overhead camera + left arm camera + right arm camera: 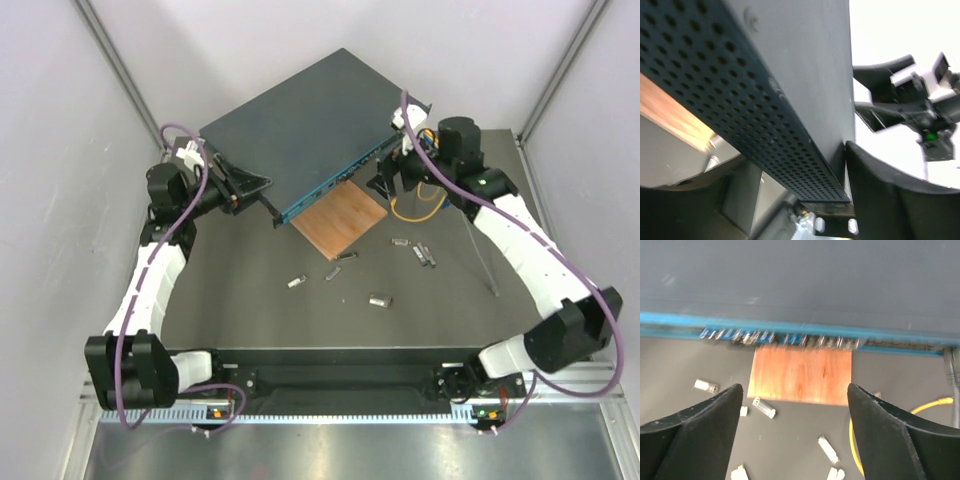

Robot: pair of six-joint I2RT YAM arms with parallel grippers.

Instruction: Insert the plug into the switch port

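Observation:
The switch (300,125) is a large dark blue-grey box lying aslant at the back. Its teal face with a row of sockets (330,187) faces front right, and shows blurred in the right wrist view (780,337). My left gripper (245,188) is open around the switch's left corner: the perforated side (740,100) runs between the fingers and one finger (890,195) lies against the top face. My right gripper (387,180) is open and empty, jaws wide apart, facing the sockets from a short way off. Several small clear plugs (378,299) lie loose on the table, also in the right wrist view (763,407).
A thin brown wooden square (340,218) lies in front of the teal face, partly under the switch edge; it also shows in the right wrist view (800,375). A yellow cable (420,205) loops under the right wrist. White walls close in on three sides.

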